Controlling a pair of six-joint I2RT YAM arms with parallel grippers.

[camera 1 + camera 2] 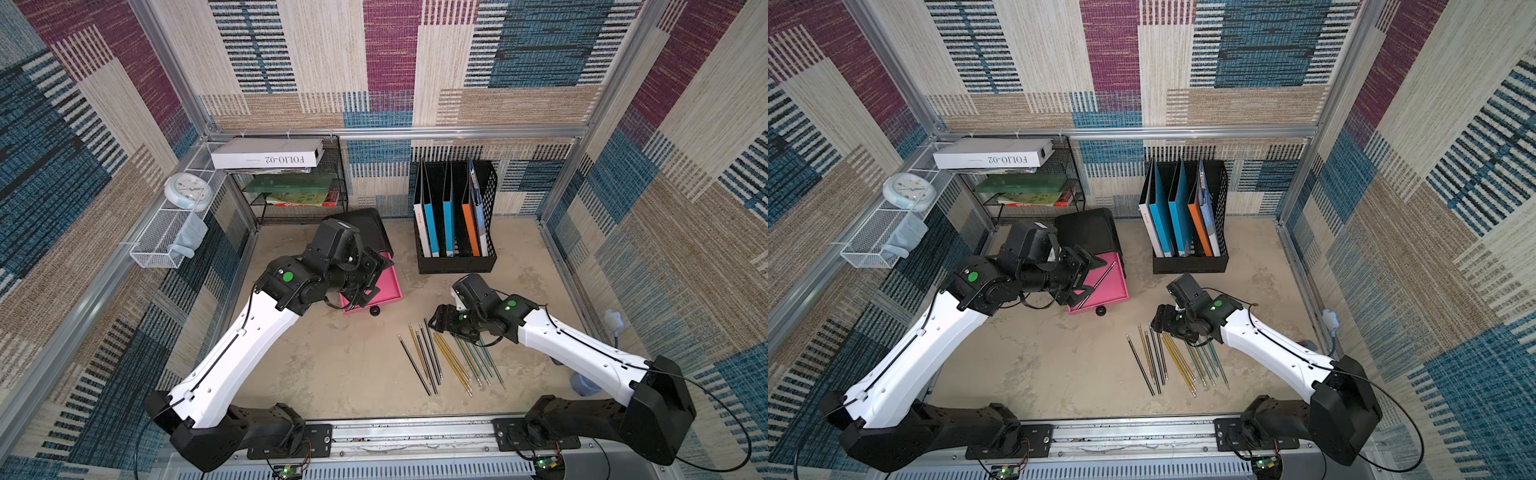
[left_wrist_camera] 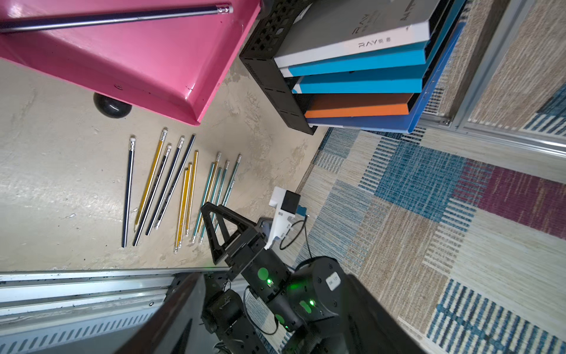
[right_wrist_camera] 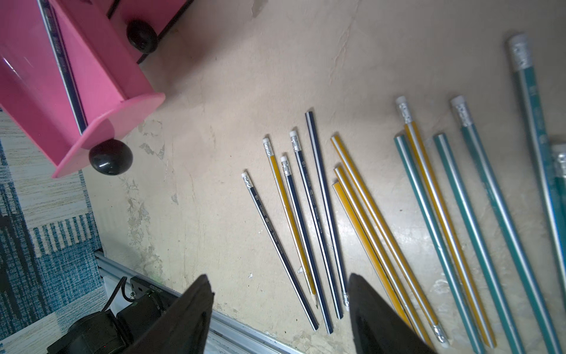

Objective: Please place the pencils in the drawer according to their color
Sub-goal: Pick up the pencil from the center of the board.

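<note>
One black pencil [image 2: 122,17] lies in the pink drawer [image 2: 137,61] below the left gripper [image 1: 1094,277], jaws parted. The right gripper [image 3: 278,277], also parted, straddles several loose pencils [image 3: 280,251].

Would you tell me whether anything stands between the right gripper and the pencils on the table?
Nothing visible does: the right gripper hangs with open fingers directly above the pencils, which lie uncovered on the table.

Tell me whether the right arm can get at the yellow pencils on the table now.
Probably yes. The yellow pencils lie flat on the table with nothing covering them, and the right gripper hangs open just above them. They lie tightly packed, so picking one alone may be fiddly.
</note>
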